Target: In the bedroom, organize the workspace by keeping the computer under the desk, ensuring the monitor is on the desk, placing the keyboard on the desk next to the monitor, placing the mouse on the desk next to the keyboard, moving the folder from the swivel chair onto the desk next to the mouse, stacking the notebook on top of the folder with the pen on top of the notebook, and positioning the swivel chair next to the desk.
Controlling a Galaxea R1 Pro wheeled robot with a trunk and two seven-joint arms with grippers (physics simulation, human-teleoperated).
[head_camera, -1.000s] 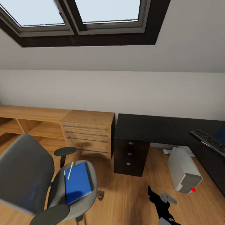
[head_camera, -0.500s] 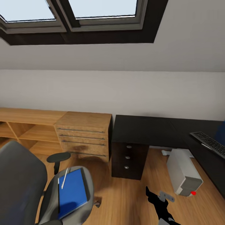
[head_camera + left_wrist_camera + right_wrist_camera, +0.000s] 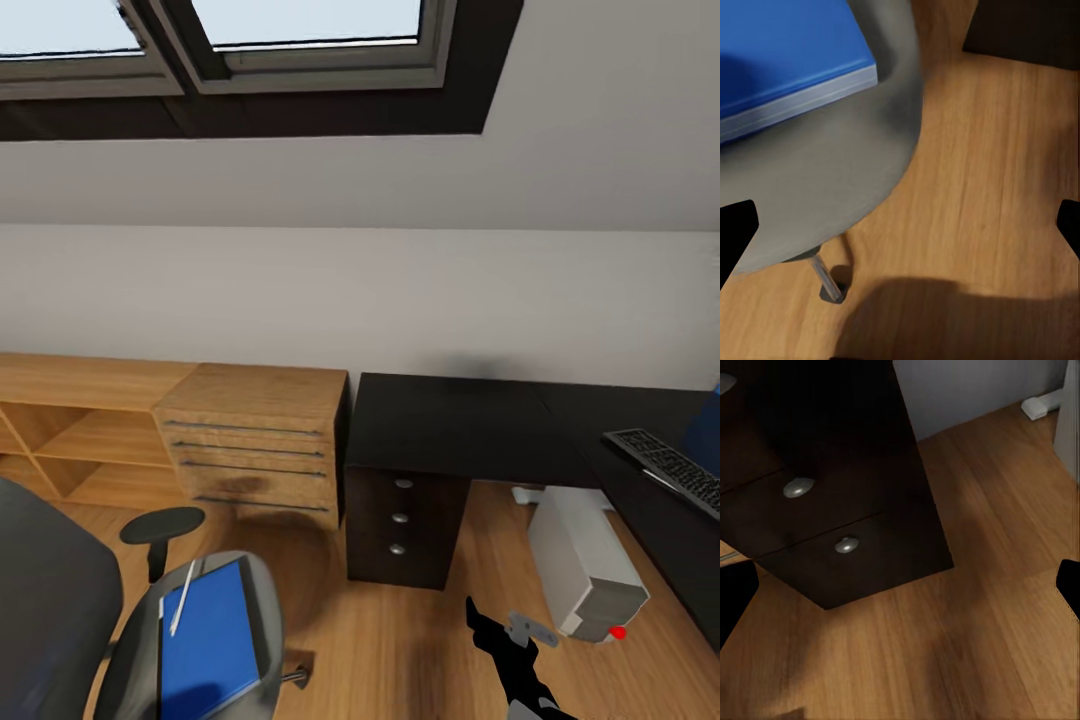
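Observation:
The grey swivel chair [image 3: 60, 640] stands at the lower left in the head view. On its seat lies a blue flat stack [image 3: 205, 645] with a white pen [image 3: 182, 598] on top; I cannot tell folder from notebook. The black L-shaped desk [image 3: 450, 425] runs along the wall. It carries the keyboard [image 3: 665, 465] beside a blue monitor edge [image 3: 708, 420]. Below it stands the pale computer tower [image 3: 585, 560]. My left gripper [image 3: 900, 229] is open above the chair seat [image 3: 832, 172], near the blue stack [image 3: 787, 60]. My right gripper [image 3: 900, 589] is open, facing the desk's drawer unit [image 3: 832, 510].
A wooden drawer chest [image 3: 255, 445] and low open shelves [image 3: 70, 440] line the wall left of the desk. Skylights [image 3: 300, 30] sit in the sloped ceiling. My right arm [image 3: 515, 660] reaches over bare wooden floor [image 3: 400, 640] between chair and desk.
The whole head picture has shifted: the chair slides toward the lower left corner and the desk sits more central, so the camera has moved. My right arm keeps its place in view.

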